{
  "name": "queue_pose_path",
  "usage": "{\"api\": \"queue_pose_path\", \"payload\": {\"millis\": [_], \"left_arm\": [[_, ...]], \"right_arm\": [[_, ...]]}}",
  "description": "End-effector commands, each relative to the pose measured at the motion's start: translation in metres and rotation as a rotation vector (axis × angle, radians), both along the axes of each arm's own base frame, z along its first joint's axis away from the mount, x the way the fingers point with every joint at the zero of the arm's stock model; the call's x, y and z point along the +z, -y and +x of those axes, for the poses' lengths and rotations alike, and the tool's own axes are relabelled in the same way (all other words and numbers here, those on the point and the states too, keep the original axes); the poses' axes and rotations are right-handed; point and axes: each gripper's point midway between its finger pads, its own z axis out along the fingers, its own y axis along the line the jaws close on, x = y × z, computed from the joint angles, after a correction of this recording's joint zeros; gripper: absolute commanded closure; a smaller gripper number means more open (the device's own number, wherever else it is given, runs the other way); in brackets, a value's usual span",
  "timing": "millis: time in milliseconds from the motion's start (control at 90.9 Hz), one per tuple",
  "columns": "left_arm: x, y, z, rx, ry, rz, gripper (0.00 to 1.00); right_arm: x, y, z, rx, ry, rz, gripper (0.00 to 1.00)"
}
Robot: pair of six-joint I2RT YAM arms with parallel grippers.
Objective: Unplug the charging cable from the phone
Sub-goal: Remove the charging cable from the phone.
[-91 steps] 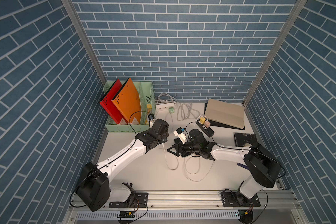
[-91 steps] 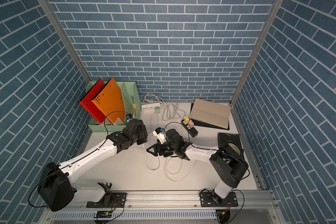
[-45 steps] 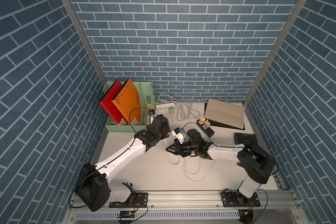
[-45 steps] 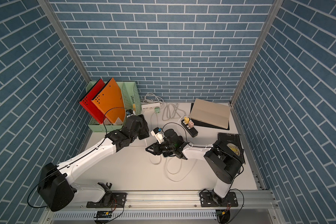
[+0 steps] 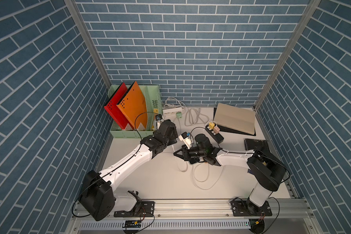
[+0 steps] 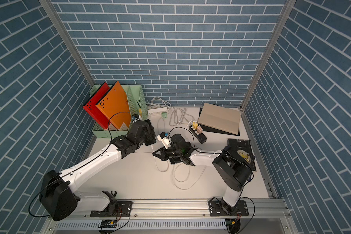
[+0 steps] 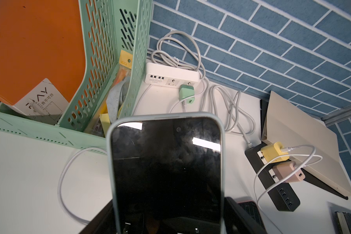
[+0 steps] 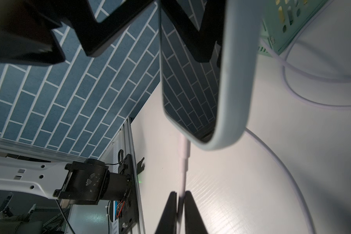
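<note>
My left gripper [image 7: 168,214] is shut on the phone [image 7: 166,172], which has a dark screen and a pale grey case. It holds the phone above the table. In the right wrist view the white charging cable [image 8: 183,162] sits plugged into the lower edge of the phone [image 8: 190,81]. My right gripper [image 8: 180,195] is shut on the cable a short way below the plug. In both top views the right gripper [image 5: 175,154] [image 6: 154,154] sits just in front of the left gripper [image 5: 170,137]. The cable [image 5: 177,165] loops over the table from there.
A green file rack [image 5: 134,132] with red and orange folders stands at the back left. Behind the grippers lie a white power strip [image 5: 171,111], a black power strip [image 5: 215,134] with yellow and pink chargers, and a beige book [image 5: 234,118]. A dark book [image 5: 255,144] lies on the right.
My right gripper's jaws have closed on the cable. The left gripper, with the phone, has shifted slightly towards the back.
</note>
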Motion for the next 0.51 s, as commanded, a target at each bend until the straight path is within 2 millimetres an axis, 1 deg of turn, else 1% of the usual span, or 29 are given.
{"api": "queue_pose_path", "payload": {"millis": [0, 209, 495], "left_arm": [[0.0278, -0.0003, 0.0082, 0.014, 0.077, -0.034, 1.0], [0.0295, -0.0011, 0.0083, 0.018, 0.08, -0.033, 1.0], [0.0321, -0.002, 0.009, 0.023, 0.086, -0.026, 1.0]], "right_arm": [[0.0067, -0.0058, 0.0003, 0.017, 0.021, 0.019, 0.92], [0.0066, -0.0044, -0.0017, 0.02, 0.022, 0.014, 1.0], [0.005, 0.0009, -0.005, 0.024, 0.032, -0.002, 1.0]]}}
